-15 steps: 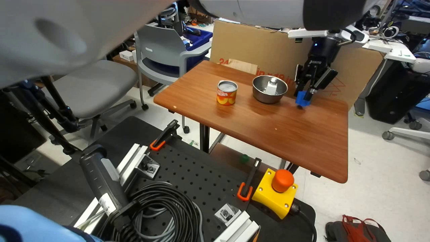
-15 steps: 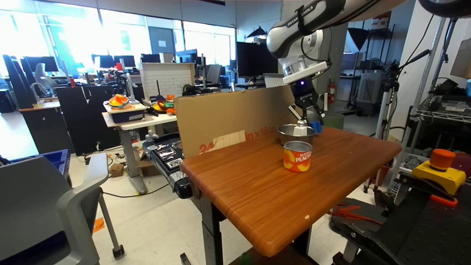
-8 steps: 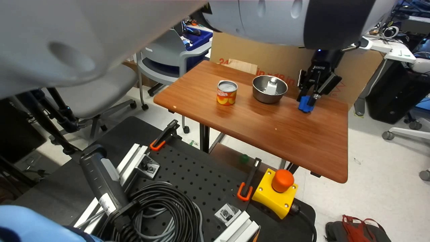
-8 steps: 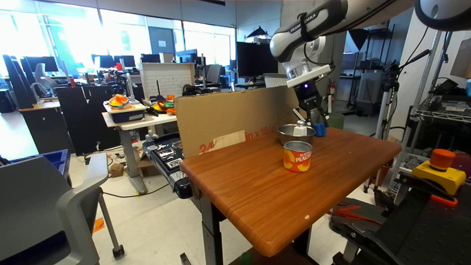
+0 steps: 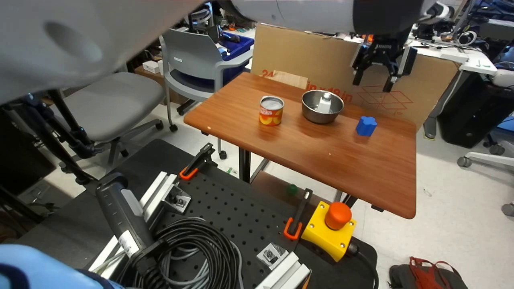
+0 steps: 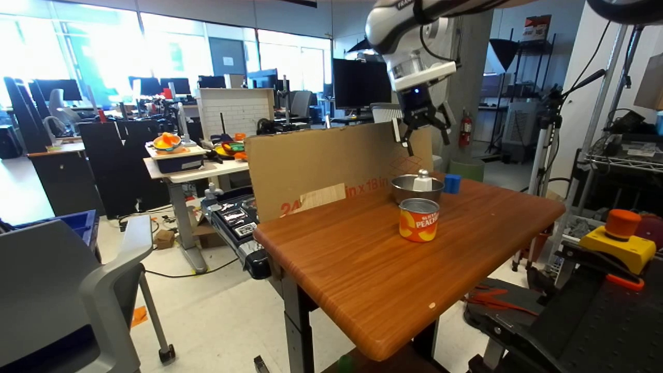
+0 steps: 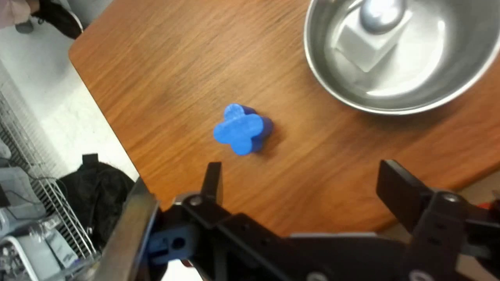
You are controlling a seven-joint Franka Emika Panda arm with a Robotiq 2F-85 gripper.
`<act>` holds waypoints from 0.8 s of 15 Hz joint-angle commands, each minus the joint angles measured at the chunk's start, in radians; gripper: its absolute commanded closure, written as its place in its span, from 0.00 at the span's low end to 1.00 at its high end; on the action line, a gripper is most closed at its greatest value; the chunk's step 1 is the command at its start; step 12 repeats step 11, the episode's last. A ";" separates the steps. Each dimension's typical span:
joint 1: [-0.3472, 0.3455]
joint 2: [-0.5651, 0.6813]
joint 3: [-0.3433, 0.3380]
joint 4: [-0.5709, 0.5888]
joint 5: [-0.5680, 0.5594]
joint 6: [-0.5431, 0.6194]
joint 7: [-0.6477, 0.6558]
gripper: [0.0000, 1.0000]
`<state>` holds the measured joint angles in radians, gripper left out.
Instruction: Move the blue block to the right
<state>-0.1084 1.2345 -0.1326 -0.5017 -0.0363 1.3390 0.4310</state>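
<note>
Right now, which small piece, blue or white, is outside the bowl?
The blue block: it stands on the table, while the silver-knobbed white piece sits in the bowl.

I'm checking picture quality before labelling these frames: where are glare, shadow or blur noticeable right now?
In an exterior view, the windows are washed out to near white; in an exterior view, the arm looks soft where it looms closest; in the wrist view, bright glare curves inside the bowl, and a faint shadow falls beside the blue block.
</note>
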 commanded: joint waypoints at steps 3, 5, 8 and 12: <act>0.158 -0.019 0.009 0.155 -0.066 -0.048 -0.114 0.00; 0.230 -0.083 0.020 0.069 -0.077 0.011 -0.148 0.00; 0.257 -0.081 0.025 0.070 -0.068 0.006 -0.140 0.00; 0.309 -0.083 0.028 0.072 -0.076 0.008 -0.157 0.00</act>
